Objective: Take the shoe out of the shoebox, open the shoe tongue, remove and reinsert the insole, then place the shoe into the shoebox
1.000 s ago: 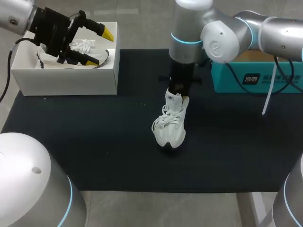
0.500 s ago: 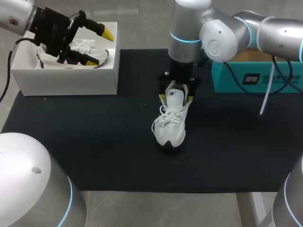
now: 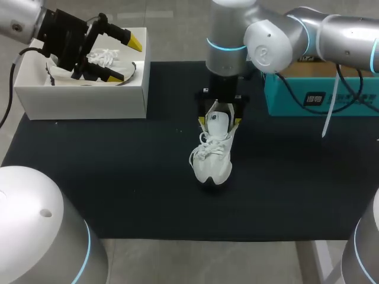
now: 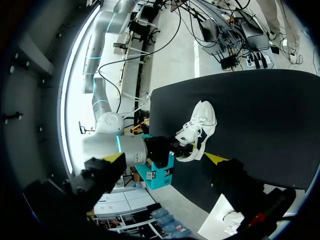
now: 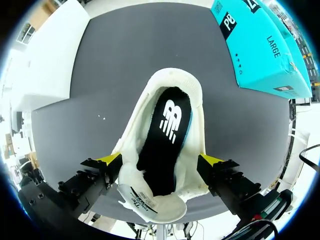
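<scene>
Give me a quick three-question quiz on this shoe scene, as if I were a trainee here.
1. True or false: the shoe on the black mat has its insole inside.
2. Where is the left claw? A) above the white shoebox B) gripping the shoe on the mat C) resting flat on the mat
3. How many shoes are in sight?
Key: 1 true. 2 A. 3 two: one on the mat, a second shoe in the shoebox.
</scene>
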Controlling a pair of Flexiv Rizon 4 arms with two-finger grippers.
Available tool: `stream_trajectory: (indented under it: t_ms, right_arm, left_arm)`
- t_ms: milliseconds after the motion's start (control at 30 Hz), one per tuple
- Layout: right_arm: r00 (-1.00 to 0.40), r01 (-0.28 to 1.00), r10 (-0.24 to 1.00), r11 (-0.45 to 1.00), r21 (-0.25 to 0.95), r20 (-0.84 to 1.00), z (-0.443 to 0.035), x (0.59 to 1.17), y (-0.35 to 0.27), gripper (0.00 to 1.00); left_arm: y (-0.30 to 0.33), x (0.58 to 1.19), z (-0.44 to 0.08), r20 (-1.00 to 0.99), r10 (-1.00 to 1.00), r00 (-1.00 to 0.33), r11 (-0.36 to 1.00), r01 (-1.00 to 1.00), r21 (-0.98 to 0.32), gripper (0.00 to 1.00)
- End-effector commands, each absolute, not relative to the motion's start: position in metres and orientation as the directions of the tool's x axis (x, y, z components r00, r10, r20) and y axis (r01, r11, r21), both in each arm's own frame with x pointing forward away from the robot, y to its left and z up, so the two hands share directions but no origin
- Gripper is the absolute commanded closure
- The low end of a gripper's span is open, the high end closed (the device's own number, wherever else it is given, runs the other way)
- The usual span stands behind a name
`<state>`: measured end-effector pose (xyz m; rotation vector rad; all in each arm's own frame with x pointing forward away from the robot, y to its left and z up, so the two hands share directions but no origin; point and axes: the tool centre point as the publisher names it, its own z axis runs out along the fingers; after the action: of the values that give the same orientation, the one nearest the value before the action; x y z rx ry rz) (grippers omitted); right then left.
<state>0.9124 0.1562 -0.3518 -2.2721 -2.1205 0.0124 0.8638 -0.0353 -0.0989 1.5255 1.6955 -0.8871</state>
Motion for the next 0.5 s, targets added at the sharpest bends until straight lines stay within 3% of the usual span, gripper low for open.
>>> stream_trajectory:
  t_ms: [33,500]
  right_arm:
    - [0.086,0.996,0.996,-0.086,-0.008,-0.016,-0.332,0.903,0.158,0.00]
    - [0.146,0.989,0.989,-0.146,0.009,-0.018,-0.306,0.869,0.170,0.00]
  left_arm:
    - [-0.035,0.864,-0.099,-0.840,0.536,-0.082,0.080,0.996,-0.046,0.00]
    - [-0.035,0.864,-0.099,-0.840,0.536,-0.082,0.080,0.996,-0.046,0.00]
